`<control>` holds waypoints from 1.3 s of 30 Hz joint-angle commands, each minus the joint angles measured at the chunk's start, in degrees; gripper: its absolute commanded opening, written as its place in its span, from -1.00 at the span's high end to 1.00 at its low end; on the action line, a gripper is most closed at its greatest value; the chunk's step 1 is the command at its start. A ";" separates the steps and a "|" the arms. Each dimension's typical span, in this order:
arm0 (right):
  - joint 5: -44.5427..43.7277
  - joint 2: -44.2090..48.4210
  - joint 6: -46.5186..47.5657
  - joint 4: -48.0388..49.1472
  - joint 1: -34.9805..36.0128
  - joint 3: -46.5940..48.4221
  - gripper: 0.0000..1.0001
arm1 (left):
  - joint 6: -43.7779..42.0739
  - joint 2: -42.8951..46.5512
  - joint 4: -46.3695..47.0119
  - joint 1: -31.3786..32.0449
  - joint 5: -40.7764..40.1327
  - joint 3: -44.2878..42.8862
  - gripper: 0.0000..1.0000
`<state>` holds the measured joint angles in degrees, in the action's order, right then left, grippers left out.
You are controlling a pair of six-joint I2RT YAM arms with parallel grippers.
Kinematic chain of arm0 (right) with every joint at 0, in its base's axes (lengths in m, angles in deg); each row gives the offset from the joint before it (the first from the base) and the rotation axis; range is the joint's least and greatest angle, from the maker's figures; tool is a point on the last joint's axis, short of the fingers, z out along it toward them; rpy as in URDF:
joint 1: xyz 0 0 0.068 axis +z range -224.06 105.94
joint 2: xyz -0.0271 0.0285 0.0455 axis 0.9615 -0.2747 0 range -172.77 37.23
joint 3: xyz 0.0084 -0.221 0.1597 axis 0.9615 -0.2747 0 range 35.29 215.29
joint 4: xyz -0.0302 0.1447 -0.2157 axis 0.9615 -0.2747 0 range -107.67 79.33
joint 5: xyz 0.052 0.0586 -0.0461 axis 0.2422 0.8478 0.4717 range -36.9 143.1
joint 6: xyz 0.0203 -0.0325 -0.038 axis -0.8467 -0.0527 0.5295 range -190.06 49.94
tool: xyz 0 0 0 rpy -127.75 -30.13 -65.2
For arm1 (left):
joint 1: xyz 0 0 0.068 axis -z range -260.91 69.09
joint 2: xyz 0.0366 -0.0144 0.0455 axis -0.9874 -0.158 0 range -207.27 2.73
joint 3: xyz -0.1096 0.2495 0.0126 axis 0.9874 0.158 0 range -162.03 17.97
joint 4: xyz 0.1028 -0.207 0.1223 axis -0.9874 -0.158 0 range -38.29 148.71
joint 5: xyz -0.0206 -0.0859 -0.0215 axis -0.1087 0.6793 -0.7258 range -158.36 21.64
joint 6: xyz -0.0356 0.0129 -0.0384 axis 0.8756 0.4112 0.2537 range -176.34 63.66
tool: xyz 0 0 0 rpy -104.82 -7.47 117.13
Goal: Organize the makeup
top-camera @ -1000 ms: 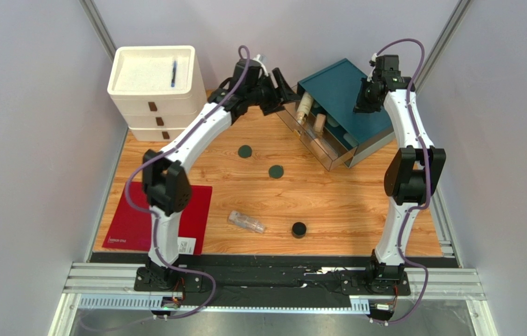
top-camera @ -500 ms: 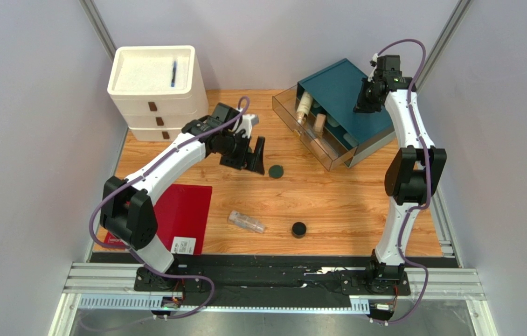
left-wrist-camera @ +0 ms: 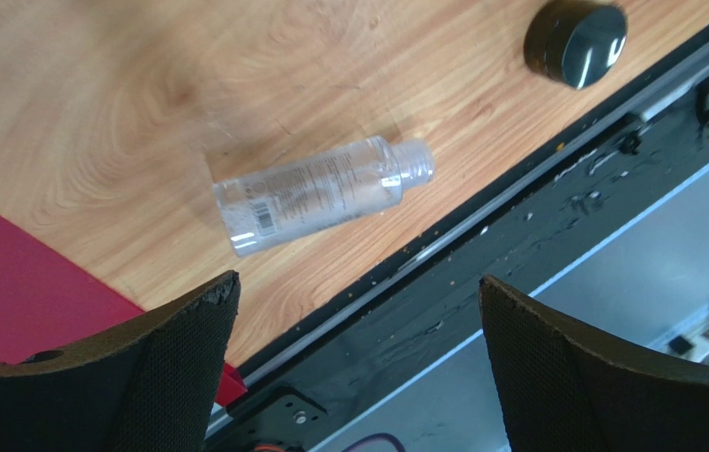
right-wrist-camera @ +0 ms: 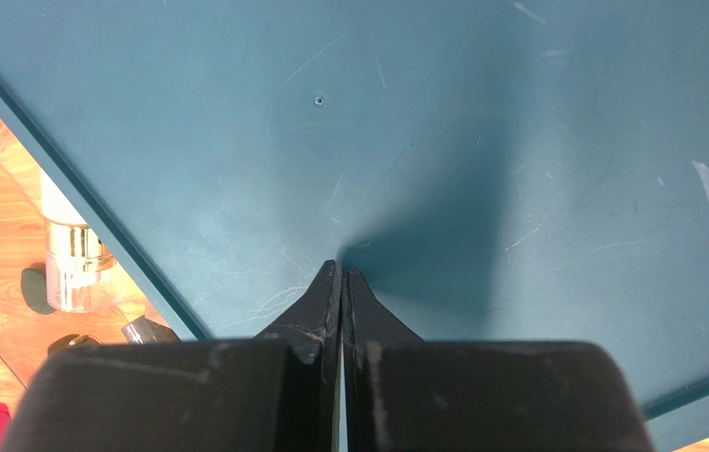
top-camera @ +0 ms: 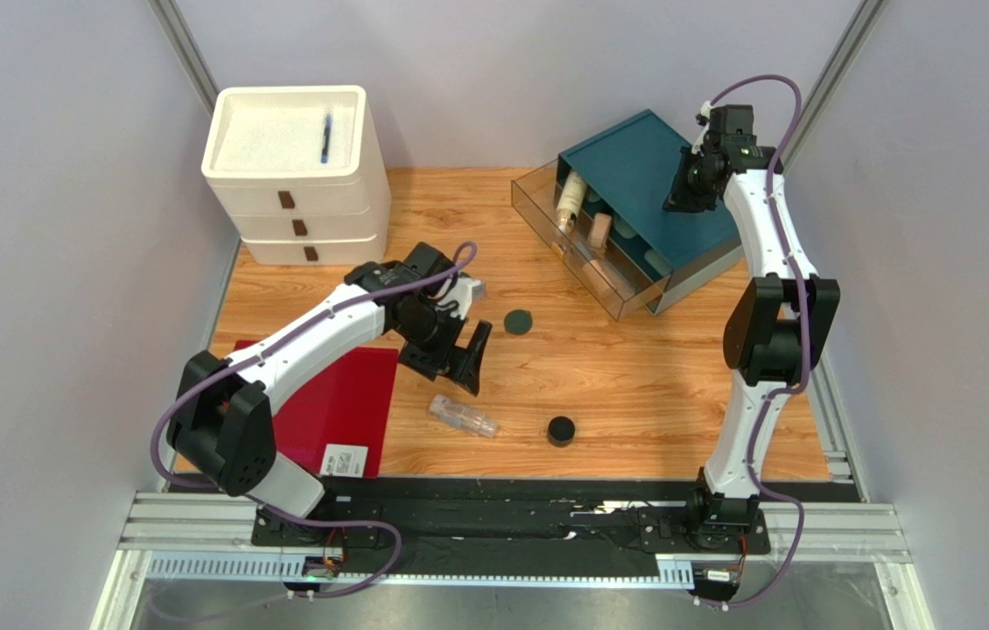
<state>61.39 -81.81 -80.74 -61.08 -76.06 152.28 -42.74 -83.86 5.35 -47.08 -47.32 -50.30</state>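
My left gripper [top-camera: 450, 365] hangs open and empty over the table, a little far-left of the clear bottle [top-camera: 463, 418]. In the left wrist view its jaws [left-wrist-camera: 356, 285] stand wide apart, with the clear bottle [left-wrist-camera: 321, 193] lying on its side just beyond them. The black round jar [left-wrist-camera: 575, 30] stands further right, near the front edge [top-camera: 562, 431]. One dark-green disc [top-camera: 518, 320] lies flat at mid table. A cream gold-necked bottle [top-camera: 570, 200] [right-wrist-camera: 71, 254] and a beige bottle [top-camera: 601, 234] lie in the clear open drawer. My right gripper [right-wrist-camera: 339, 271] is shut, its tips against the teal box top [right-wrist-camera: 481, 122].
The teal box [top-camera: 651, 171] with its clear drawer [top-camera: 553, 234] pulled out stands at the back right. A white drawer unit [top-camera: 290, 177] with a blue pen [top-camera: 325, 135] on top stands at the back left. A red mat [top-camera: 355, 394] lies front left.
My left arm has swung back from the drawer toward the near side, over the clear bottle, and its jaws have opened wide. The right arm has not moved.
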 commanded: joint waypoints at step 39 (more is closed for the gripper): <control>-0.65 -2.86 1.36 -6.19 -0.29 -3.35 1.00 | -18.62 -15.27 6.69 18.56 -19.54 4.55 -0.91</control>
<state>62.64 -81.66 -80.72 -60.58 -76.38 151.80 -61.21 -96.86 10.73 -28.86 -67.24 -46.04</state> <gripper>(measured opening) 0.002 0.959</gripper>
